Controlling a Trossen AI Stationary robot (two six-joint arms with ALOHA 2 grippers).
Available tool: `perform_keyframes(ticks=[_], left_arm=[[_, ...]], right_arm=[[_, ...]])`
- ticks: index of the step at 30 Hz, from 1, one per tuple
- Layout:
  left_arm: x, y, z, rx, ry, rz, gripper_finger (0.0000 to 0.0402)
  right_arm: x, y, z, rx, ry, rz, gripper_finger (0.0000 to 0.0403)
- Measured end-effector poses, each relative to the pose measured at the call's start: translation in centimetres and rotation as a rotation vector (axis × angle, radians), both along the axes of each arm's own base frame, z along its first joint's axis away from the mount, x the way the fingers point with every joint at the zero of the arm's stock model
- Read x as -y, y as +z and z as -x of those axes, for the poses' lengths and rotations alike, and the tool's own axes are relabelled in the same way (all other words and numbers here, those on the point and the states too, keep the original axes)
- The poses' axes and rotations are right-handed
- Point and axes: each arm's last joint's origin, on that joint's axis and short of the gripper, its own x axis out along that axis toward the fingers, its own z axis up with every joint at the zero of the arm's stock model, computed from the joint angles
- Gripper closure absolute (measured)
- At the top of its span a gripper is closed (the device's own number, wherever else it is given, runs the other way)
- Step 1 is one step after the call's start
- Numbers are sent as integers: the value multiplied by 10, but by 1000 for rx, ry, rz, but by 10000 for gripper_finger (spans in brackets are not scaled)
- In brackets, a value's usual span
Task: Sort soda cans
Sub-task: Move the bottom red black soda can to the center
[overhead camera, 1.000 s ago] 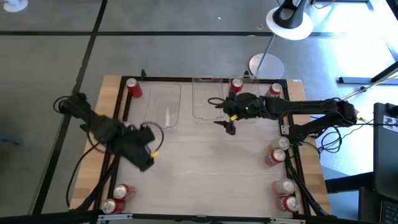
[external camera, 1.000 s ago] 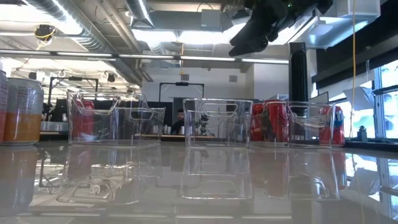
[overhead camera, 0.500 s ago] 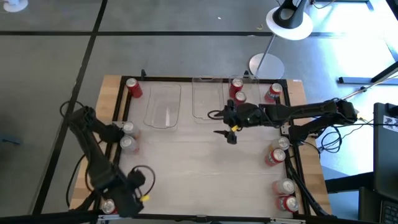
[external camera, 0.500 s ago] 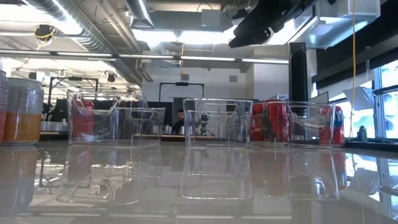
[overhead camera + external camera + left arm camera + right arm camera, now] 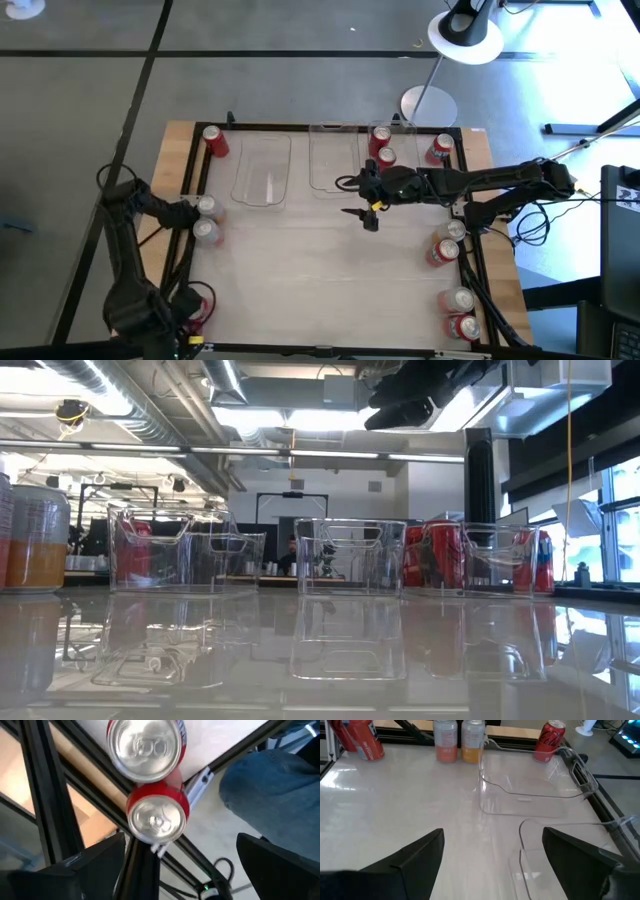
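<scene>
Two red soda cans (image 5: 146, 747) (image 5: 157, 816) stand upright side by side at the table's near left corner. My left gripper (image 5: 175, 865) hangs open above them, pointing down, with one finger on either side and touching neither; in the high view it (image 5: 180, 327) hides most of this pair. My right gripper (image 5: 365, 208) hovers open over the middle of the table, just short of the clear bins, with nothing between its fingers (image 5: 490, 865). Other cans stand along the table's edges.
Two clear bins (image 5: 264, 170) (image 5: 333, 160) lie at the far side, and a third (image 5: 385, 150) holds red cans. Two silver cans (image 5: 206, 218) stand at the left edge, a red one (image 5: 214, 140) far left, and several (image 5: 452, 275) on the right. A person's leg (image 5: 270, 785) is beyond the near left corner.
My left gripper has swung from the table's left middle toward the near left corner, turning and sinking until it hangs over the two red cans. It has stayed open. My right gripper has shifted slightly toward the near edge, still open.
</scene>
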Motion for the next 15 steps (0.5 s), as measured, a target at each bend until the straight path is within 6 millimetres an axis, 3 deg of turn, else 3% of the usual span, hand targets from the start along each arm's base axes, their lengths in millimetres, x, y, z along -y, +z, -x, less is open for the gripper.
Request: perform_keyframes(ticks=[15], left_arm=[[24, -41, 0, -93, -216, -93, 37]], right_arm=[[0, 1, 0, 8, -4, 3, 66]])
